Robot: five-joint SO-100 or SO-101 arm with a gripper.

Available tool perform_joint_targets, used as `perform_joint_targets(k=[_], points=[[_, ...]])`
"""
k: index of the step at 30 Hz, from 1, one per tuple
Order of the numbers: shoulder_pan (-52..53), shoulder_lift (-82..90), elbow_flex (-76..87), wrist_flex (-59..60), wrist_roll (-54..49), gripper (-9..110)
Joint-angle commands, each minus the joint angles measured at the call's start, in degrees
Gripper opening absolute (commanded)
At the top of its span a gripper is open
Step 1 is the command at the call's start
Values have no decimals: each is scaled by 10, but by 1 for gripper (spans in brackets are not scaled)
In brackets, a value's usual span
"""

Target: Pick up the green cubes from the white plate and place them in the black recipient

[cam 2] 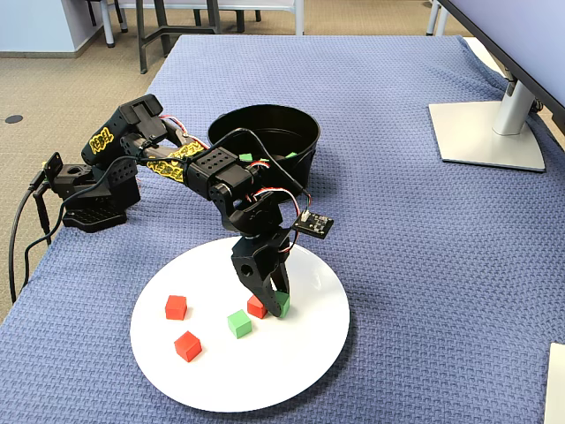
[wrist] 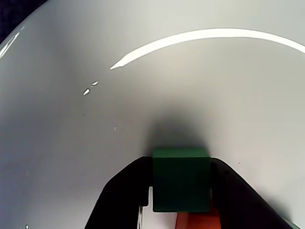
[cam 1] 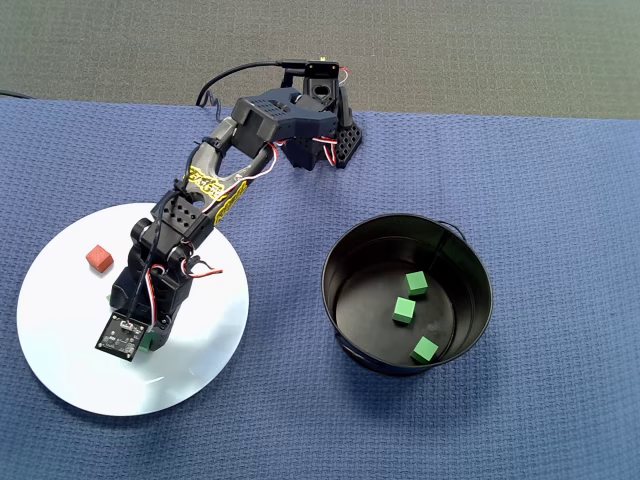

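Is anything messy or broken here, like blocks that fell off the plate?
Nothing stands out. Three green cubes lie inside the black pot, and the rest sit on the white plate. None are on the blue cloth. The gripper has one green cube between its fingers, with a red cube right beside it.

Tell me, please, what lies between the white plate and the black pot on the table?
Nothing: in the overhead view the stretch between the white plate and the black pot is bare blue cloth.
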Motion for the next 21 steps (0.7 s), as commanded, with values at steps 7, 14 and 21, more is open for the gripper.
perform_joint_targets(k=[7, 14, 21], points=[[-5, 16, 1, -15, 29, 0], [-11, 113, 42, -1, 101, 0], [-31, 207, 67, 17, 154, 0]])
